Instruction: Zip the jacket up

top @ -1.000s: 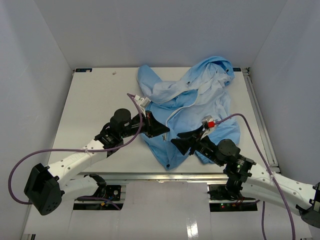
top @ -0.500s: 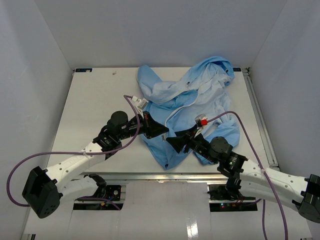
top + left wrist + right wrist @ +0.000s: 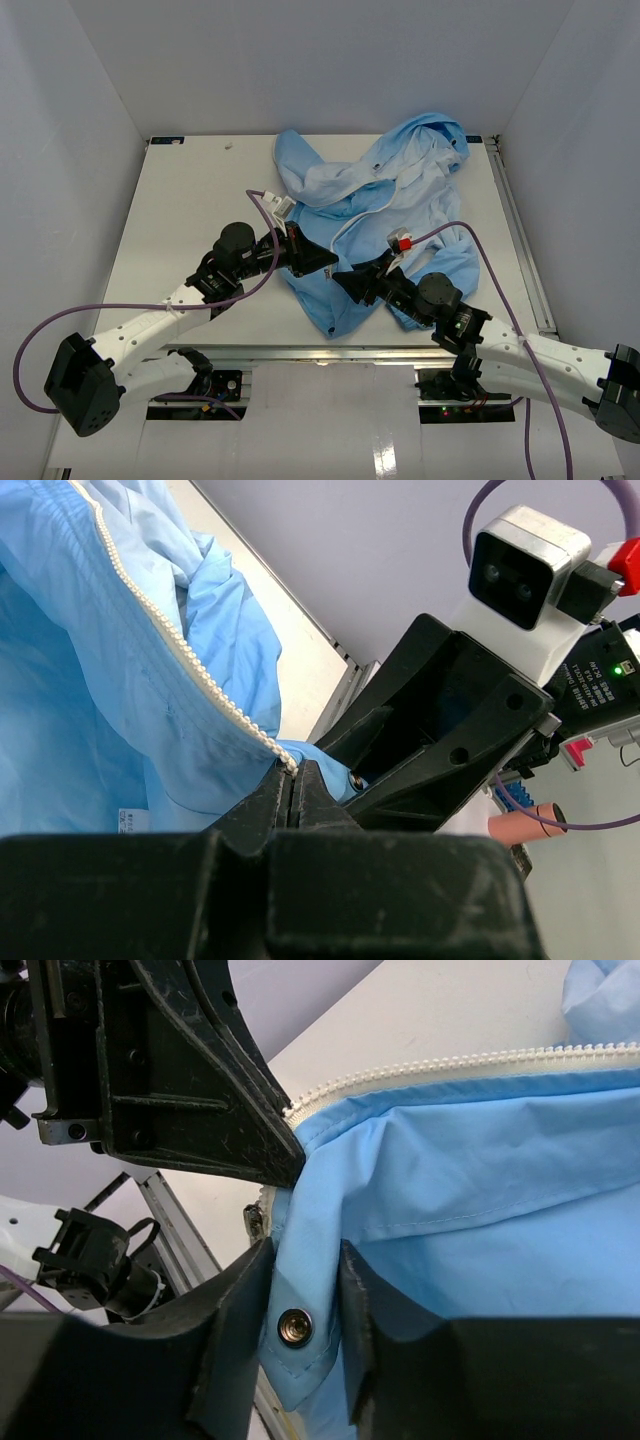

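The light blue jacket lies crumpled on the middle and right of the table. My left gripper is shut on the lower end of its pale zipper strip, pinching it at the tips. My right gripper faces the left one closely. Its jaws stand a little apart on either side of the jacket's hem corner, which carries a metal snap. The fabric touches both fingers. A small metal zipper slider shows just beyond them. The left gripper holds the toothed strip there.
The white table has raised walls on the left, right and back. A metal rail runs along the near edge. Purple cables loop off both wrists. The hood and sleeves are bunched at the back right.
My right gripper has moved left and slightly forward, closing in on the left gripper and taking the hem corner between its jaws. The left gripper has barely moved.
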### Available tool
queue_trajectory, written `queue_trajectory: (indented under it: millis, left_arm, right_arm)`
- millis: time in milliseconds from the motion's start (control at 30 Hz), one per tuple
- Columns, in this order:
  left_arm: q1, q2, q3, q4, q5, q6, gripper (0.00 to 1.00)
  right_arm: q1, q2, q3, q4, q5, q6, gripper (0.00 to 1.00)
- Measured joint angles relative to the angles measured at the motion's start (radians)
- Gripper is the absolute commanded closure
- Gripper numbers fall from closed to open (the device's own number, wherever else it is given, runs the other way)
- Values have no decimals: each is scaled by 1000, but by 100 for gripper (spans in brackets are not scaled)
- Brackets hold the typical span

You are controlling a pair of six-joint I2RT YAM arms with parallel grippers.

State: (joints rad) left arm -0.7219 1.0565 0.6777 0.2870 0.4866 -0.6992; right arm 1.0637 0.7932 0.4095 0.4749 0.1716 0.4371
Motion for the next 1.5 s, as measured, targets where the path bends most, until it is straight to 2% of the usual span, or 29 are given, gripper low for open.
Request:
queue_trajectory:
  millis: [100,233,500,667,733,833,900,1000,1200,1300,1400,1500]
  left_arm:
    - [0,0,0,6,0,-1,100]
    - [0,0,0,7,2,-1,100]
    - [1,0,-6,34,13,-1,100]
    - [1,0,-12,44,21,-1,100]
    - [1,0,-12,44,23,-1,100]
    - [1,0,-14,48,24,-1,100]
    - [1,0,-15,50,24,-1,83]
    - [1,0,-16,46,24,3,48]
    - [2,-15,-6,-52,-49,52,42]
    - [16,-29,9,-138,-118,74,39]
    - [60,-13,68,-217,-200,101,38]
    - [149,82,179,-264,-242,128,37]
  right_arm:
    - [0,7,0,7,-5,-1,79]
    - [0,19,0,22,-16,-4,84]
    - [0,20,-3,42,-25,-10,73]
    - [0,20,-9,54,-28,-12,82]
    - [0,20,-14,62,-29,-12,92]
    - [0,24,-15,70,-32,-16,92]
    - [0,32,-15,77,-36,-20,92]
    - [-1,40,-20,92,-45,-31,92]
    - [0,8,-125,147,-39,-75,92]
    - [0,-62,-234,192,-14,-81,92]
    - [0,-123,-318,213,23,-80,92]
    - [0,-181,-363,224,76,-79,92]
